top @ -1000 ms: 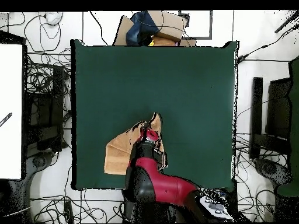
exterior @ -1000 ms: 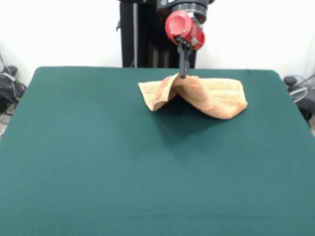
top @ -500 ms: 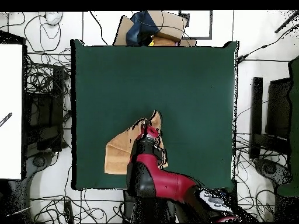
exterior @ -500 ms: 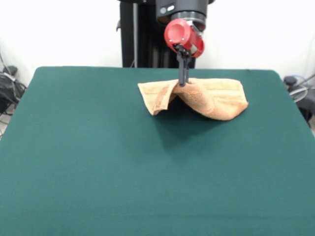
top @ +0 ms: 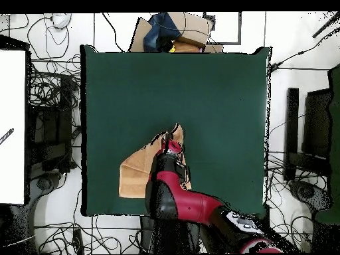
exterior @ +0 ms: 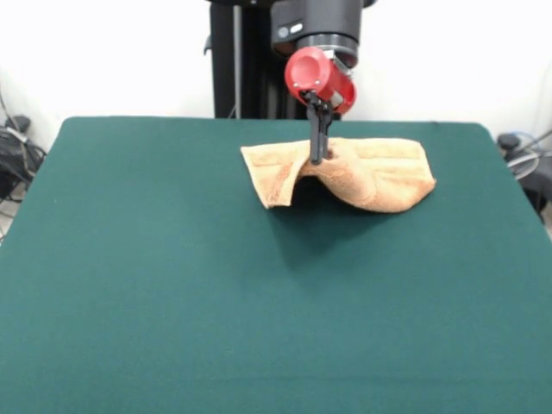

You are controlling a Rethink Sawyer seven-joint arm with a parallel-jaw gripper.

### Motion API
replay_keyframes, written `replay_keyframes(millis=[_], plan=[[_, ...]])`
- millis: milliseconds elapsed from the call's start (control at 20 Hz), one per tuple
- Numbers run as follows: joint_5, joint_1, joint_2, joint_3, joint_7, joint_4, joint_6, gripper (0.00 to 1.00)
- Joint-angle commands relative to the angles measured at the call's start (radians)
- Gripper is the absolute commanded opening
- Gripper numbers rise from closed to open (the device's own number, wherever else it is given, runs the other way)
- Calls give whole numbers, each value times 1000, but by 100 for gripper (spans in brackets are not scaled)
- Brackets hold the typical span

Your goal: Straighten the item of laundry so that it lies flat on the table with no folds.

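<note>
Front view, left to right: the towel sits at the table's twelve o'clock edge, light orange-tan terry, bunched. Its left flap folds down at seven o'clock, a ridge rises mid-cloth, and woven bands run along the right half. No label or writing is readable. The gripper pinches that ridge.

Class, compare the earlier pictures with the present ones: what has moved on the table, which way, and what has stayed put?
The tool has come lower, still shut on the towel, so the raised peak of cloth has sunk toward the table and the hanging flap reaches further toward the front. In the front view the tool has also drifted slightly left. Nothing was let go. The towel's spread part at the right lies where it was.
</note>
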Motion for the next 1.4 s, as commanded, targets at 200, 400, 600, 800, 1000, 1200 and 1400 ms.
replay_keyframes(millis=[200, 400, 600, 800, 1000, 1200, 1400], plan=[[-24, -5, 35, 68, 420, -126, -94, 0], [-30, -6, 35, 68, 414, -130, -102, 0], [-48, -3, 52, 65, 396, -149, -107, 0], [-60, -8, 59, 71, 391, -165, -101, 0], [-69, -10, 63, 73, 391, -178, -94, 0], [-77, -11, 66, 72, 392, -184, -95, 0], [-79, -12, 67, 73, 394, -185, -89, 0]])
